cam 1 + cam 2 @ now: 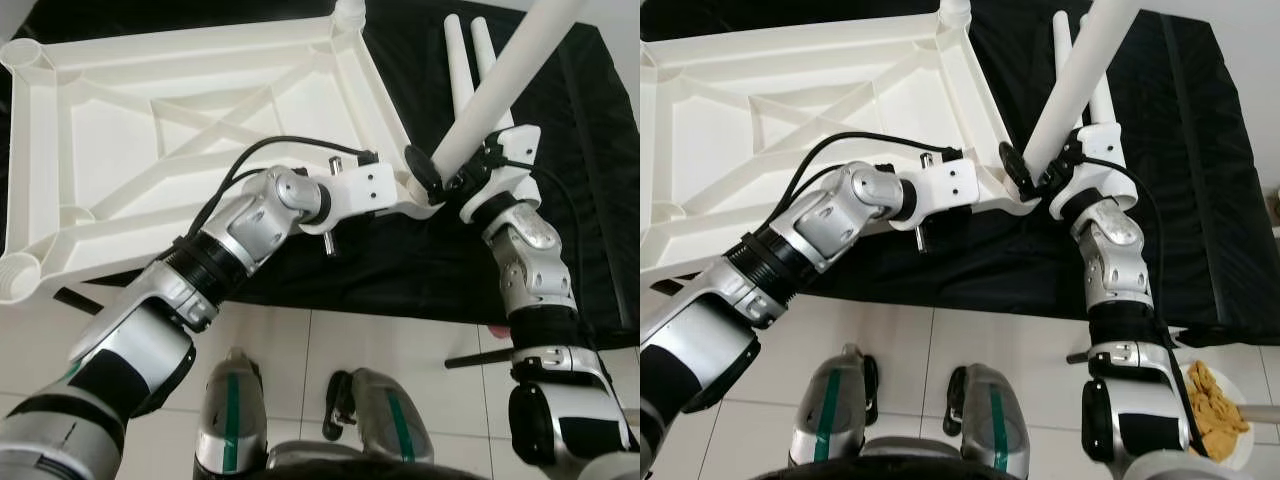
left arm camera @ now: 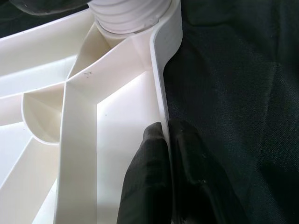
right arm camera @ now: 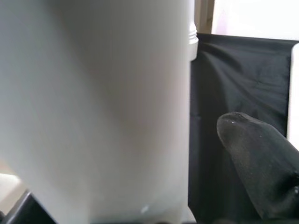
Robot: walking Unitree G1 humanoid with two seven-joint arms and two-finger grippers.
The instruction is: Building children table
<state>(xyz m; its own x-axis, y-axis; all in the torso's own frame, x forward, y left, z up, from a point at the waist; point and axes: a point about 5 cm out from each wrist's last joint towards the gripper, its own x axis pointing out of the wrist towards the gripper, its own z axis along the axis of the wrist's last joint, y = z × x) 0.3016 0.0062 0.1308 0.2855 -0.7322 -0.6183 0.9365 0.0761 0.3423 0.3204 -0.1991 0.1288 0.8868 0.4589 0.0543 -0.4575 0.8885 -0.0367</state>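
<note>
An upturned white plastic tabletop point(image 1: 180, 130) lies on a black cloth point(image 1: 560, 150) spread over a raised table, filling the scene from 9 to 12 o'clock. The left claw point(image 2: 166, 140) is pinched on the tabletop's side wall near a threaded corner socket point(image 2: 128, 14). The right claw point(image 1: 450, 175), at about 1 o'clock, is open around a white table leg point(image 1: 505, 85) tilted above that corner, with two more spare legs point(image 1: 468, 70) lying on the cloth beyond it.
</note>
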